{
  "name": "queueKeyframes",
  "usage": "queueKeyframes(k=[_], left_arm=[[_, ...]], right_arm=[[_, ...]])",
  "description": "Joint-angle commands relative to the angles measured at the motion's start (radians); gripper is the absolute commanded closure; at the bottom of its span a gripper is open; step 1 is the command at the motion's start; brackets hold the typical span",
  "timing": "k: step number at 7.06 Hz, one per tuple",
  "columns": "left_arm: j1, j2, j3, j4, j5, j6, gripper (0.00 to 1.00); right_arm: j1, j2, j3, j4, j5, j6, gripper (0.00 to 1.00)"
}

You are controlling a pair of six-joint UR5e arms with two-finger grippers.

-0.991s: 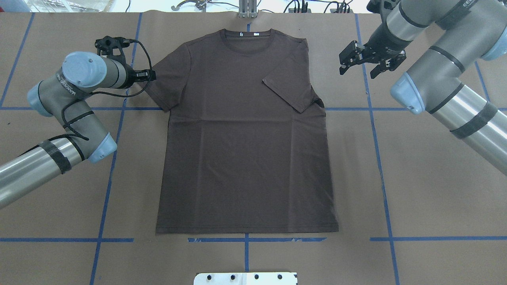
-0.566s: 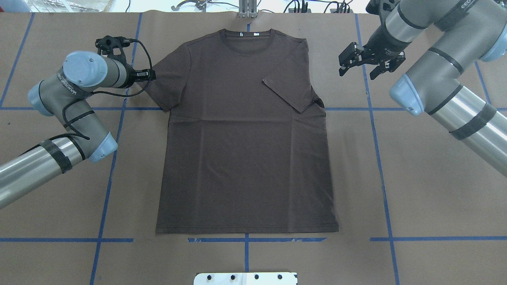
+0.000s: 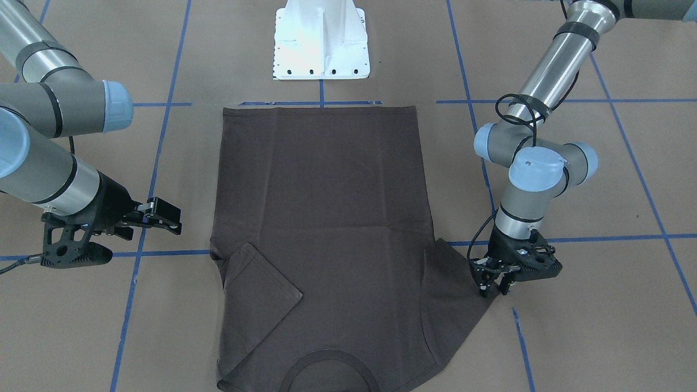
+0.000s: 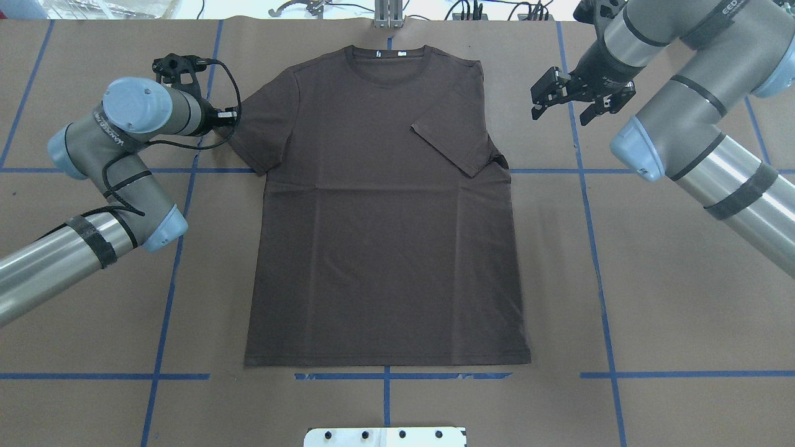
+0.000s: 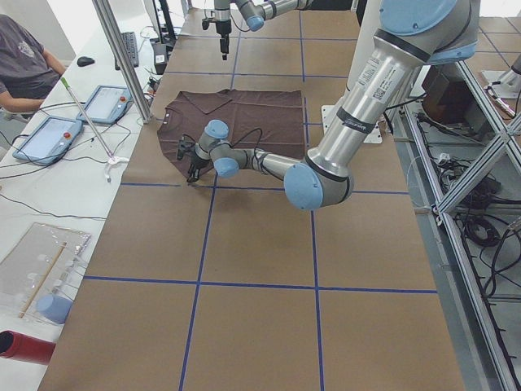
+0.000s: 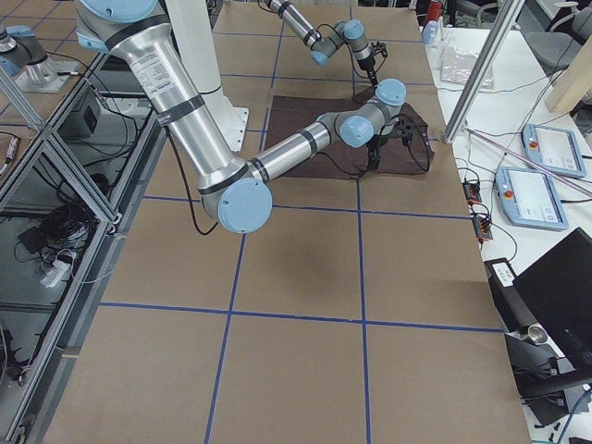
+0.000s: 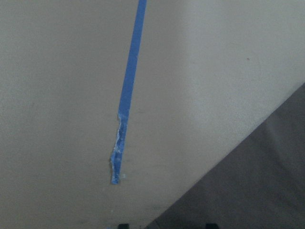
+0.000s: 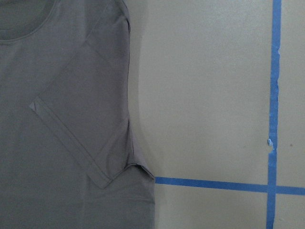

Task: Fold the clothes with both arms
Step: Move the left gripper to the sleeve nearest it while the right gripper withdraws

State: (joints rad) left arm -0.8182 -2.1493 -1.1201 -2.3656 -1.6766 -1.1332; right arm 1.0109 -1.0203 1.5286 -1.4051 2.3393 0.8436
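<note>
Brown-grey T-shirt [image 4: 385, 236] lies flat in the middle of the worktop [image 4: 652, 279]. The folded sleeve [image 4: 453, 136] is already done. The left gripper [image 3: 493, 288] is closing at the flat sleeve [image 4: 264, 130], a bit closer than before. I think it must pinch the edge next. The right gripper [image 4: 562, 110] waits nearby, released.

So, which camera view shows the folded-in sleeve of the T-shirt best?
Right wrist-mounted view: the folded sleeve is close, hem and crease sharp. Overhead and front-facing views show it whole but smaller; side views hardly show it; the left wrist view misses it.
</note>
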Motion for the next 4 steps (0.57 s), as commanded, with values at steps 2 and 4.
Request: queueKeyframes(k=[2,4], left_arm=[[0.001,-0.018,-0.004,0.005,-0.008,0.004,1.0],[-0.004,-0.055,-0.009,0.056,-0.014,0.004,1.0]], right_arm=[[0.0,-0.001,-0.001,0.0,0.0,-0.001,0.0],[0.001,-0.006,-0.001,0.0,-0.006,-0.003,0.0]])
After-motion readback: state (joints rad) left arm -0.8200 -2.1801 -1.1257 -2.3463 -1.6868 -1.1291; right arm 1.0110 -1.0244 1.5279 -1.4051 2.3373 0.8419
